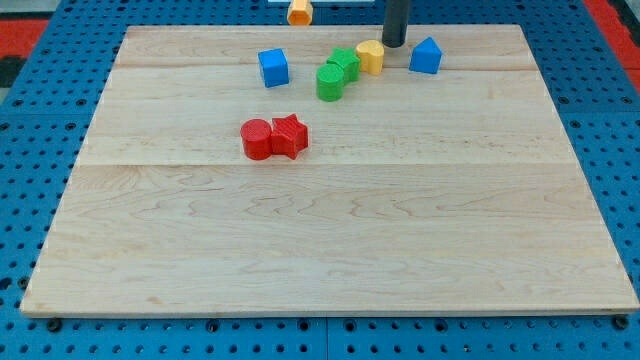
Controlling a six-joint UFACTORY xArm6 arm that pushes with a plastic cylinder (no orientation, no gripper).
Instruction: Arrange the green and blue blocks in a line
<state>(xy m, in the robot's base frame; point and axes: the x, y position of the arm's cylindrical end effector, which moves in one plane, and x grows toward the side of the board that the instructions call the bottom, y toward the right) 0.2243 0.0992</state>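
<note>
My tip [394, 44] sits at upper centre, between the yellow heart [370, 56] and the blue block [426, 56].
No claw, just a rod cut off above; blue cube [273, 67] left, green blocks [338, 74] touching, orange block [299, 12] half out of frame.

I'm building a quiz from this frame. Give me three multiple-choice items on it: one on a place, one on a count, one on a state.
1. Where is my tip?
A. at the board's bottom edge
B. by the yellow block, at the view's top
C. between the red blocks

2. How many blue blocks lie on the board?
A. two
B. one
C. four

3. How do the two red blocks lie?
A. stacked
B. far apart
C. touching side by side

Answers: B, the rod ends just right of the yellow block; A, a blue cube and a blue block; C, the red cylinder abuts the red block.
</note>
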